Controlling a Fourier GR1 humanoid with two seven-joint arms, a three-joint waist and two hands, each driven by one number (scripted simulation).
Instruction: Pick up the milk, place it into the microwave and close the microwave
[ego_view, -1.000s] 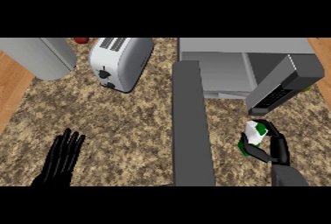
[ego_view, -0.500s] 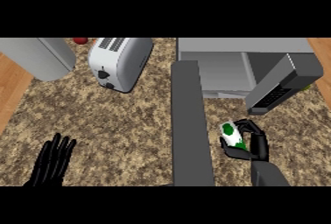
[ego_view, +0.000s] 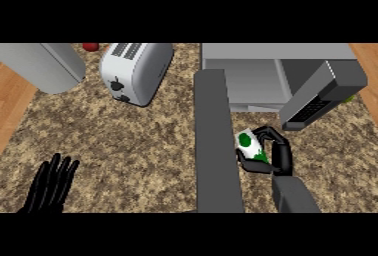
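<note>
"White with green blotches, the milk (ego_view: 251, 145) shows in the head view pinched between the thumb and curled fingers of the right hand (ego_view: 277, 155), and it appears to be lifted off the desk (ego_view: 133, 135)," the inspector reports. "It sits just in front of the microwave (ego_view: 251, 80), short of the open cavity. It is also just right of a long grey slab (ego_view: 218, 150) that runs from the microwave's left front corner toward the robot. That slab is judged to be the open door."

"And the other hand?" the reviewer asks.

"The left hand (ego_view: 50, 182) is at the lower left, fingers straight and spread, holding nothing. It is well apart from the toaster (ego_view: 135, 70)."

"Risks from here?"

"Three, all matters of judgement. First, the slab lies just beside the carton's left edge. A leftward drift on the way in would knock the carton against it and twist it in the pinch. Second, an angled grey block with a dark panel (ego_view: 321, 97) stands at the microwave's right front. The entry is narrowed on both sides, and the forearm could clip that block. Third, the carton is held tilted. Set down that way on the cavity floor it could topple, and a carton lying near the opening would stop the door from closing."

"Cavity contents?"

"Cannot be told. The interior shows only as plain grey."
</note>
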